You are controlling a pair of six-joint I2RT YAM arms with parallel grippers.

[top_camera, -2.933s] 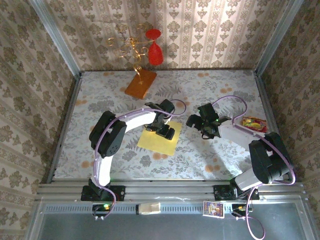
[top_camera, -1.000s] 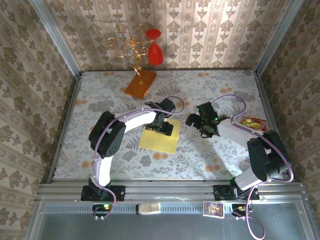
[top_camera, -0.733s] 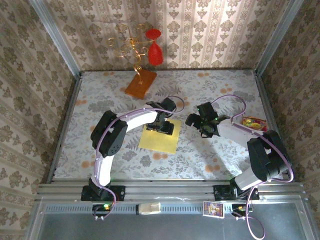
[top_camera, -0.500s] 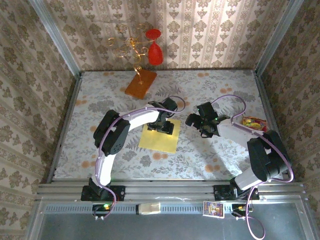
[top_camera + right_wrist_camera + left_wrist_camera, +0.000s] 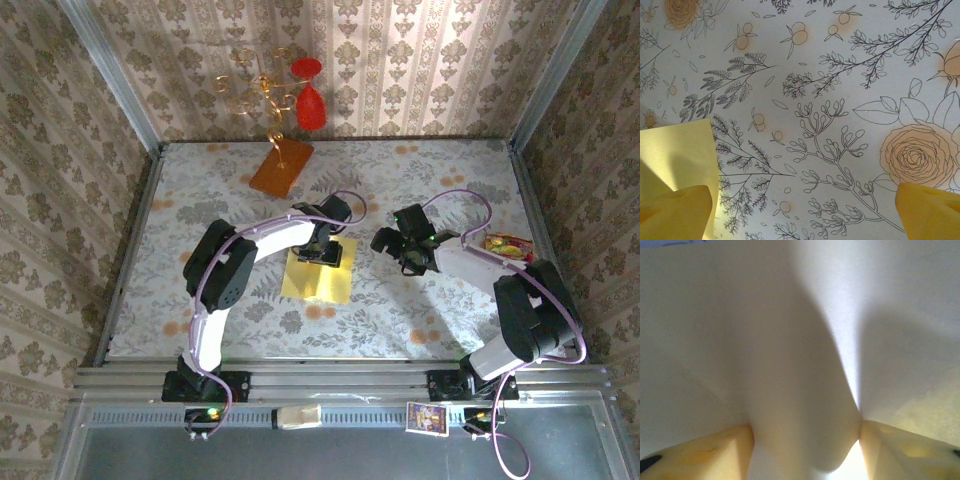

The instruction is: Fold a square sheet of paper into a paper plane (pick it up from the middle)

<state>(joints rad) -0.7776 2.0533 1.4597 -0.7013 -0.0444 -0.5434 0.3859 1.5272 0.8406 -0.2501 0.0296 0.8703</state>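
Surface: white tabletop printed with orange roses and black sprigs [image 5: 200, 300], shut in by patterned wallpaper walls and grey metal rails.
Landmark: thick orange-brown rectangular slab [image 5: 281, 166] lying at the far side of the tabletop, with a gold wire stand [image 5: 262, 90] rising from it and red pieces [image 5: 310, 105] hung on the wire.
Paper: square sheet of pale-yellow paper [image 5: 318, 280] lies on the tabletop, nearer the arm bases than the slab, slightly to its right and well apart from it. In the left wrist view the sheet [image 5: 790, 330] humps up into a rounded ridge. In the right wrist view one corner of the sheet [image 5: 685, 145] lies flat on the print.
Left gripper [image 5: 325, 250]: down on the part of the sheet that faces the slab. In its own camera the left gripper [image 5: 805, 445] has its two yellow fingers [image 5: 705, 455] pressed against either side of the ridge, still closing on the paper.
Right gripper [image 5: 400, 250]: right of the sheet, farther from the slab than the left gripper. In its own camera the right gripper [image 5: 802, 197] has its yellow fingers [image 5: 927, 212] spread wide, released, with bare printed tabletop between them; whether the left finger touches the sheet's corner cannot be told.
Packet: small red-and-yellow packet [image 5: 507, 245], far to the right of the slab, near the right rail.
Card: small picture card [image 5: 427, 417] on the near metal rail, farthest from the slab.
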